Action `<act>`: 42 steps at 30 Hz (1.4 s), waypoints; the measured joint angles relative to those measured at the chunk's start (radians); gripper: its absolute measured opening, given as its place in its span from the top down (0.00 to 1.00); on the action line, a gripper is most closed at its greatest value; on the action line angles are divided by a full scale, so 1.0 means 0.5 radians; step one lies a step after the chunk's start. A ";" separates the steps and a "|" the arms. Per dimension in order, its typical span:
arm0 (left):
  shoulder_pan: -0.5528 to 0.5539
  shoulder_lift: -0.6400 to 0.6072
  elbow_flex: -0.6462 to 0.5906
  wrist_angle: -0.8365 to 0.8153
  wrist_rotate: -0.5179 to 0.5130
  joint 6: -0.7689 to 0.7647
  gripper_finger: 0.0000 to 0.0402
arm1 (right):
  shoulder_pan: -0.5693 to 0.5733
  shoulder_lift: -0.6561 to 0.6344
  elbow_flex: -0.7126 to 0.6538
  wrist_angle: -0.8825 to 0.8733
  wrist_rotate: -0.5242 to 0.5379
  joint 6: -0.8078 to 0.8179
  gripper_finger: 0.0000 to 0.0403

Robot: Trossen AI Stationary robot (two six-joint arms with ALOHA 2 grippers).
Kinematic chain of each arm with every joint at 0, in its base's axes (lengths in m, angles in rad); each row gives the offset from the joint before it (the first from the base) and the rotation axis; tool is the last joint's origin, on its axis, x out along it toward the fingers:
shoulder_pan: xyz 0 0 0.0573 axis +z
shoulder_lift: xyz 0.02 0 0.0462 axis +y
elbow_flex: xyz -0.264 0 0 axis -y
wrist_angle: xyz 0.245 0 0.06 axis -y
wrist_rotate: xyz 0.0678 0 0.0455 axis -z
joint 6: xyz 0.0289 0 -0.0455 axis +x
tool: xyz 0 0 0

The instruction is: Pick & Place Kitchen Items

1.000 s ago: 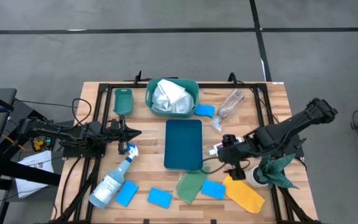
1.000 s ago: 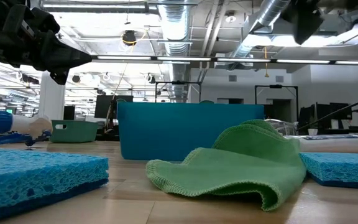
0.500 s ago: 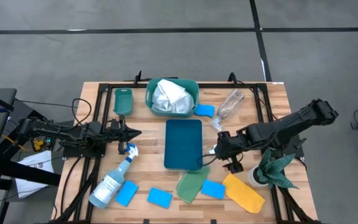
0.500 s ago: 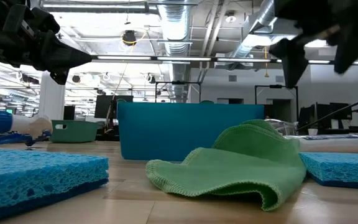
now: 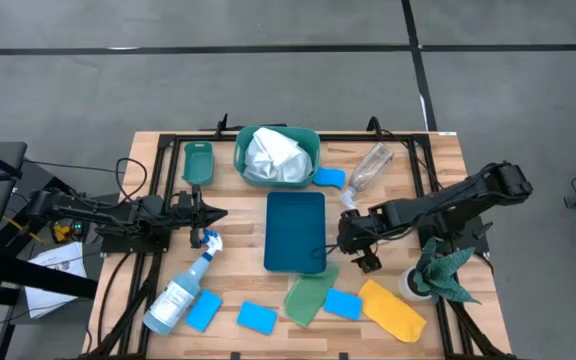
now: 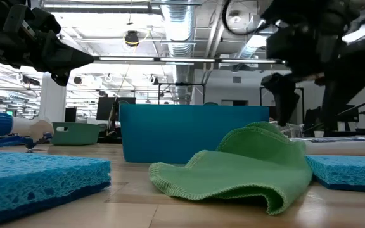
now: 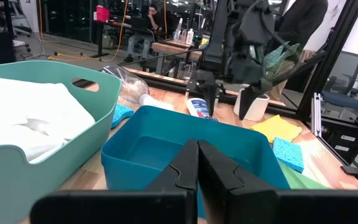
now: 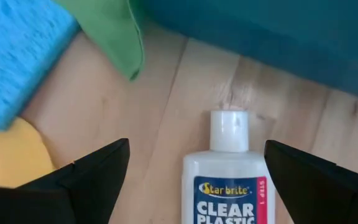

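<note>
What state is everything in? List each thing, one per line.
right gripper: open, over the small white bottle.
small white bottle: lying flat, cap on.
left gripper: shut, holding nothing.
spray bottle: lying on its side.
clear bottle: lying on its side.
blue tray: empty.
white cloth: bunched in the teal basin.

A white bottle (image 8: 227, 171) bears a blue-and-red label, beside a light-green cloth (image 5: 308, 298), blue sponges (image 5: 344, 304), a yellow cloth (image 5: 392, 311) and a teal tray (image 5: 295, 232) on pale wood.
</note>
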 joint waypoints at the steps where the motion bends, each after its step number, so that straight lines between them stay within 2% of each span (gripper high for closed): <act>1: 0.000 -0.001 0.000 0.001 0.000 0.000 1.00 | -0.009 0.029 0.000 0.008 -0.008 -0.020 0.10; 12: 0.000 0.000 0.000 0.000 0.000 0.000 1.00 | -0.081 0.142 -0.014 0.221 -0.005 -0.119 0.10; 21: 0.000 -0.001 0.000 0.001 0.000 0.000 1.00 | -0.199 0.143 -0.130 0.265 0.024 -0.143 0.16; 26: 0.000 0.000 0.000 0.001 0.000 0.000 1.00 | -0.183 0.144 -0.132 0.328 0.020 -0.148 0.19; 34: 0.000 -0.001 0.000 0.004 -0.001 0.000 1.00 | -0.132 0.355 -0.122 0.367 0.001 -0.143 0.20; 42: 0.000 0.000 0.000 0.009 -0.001 0.000 1.00 | -0.152 0.298 -0.130 0.354 0.015 -0.142 0.27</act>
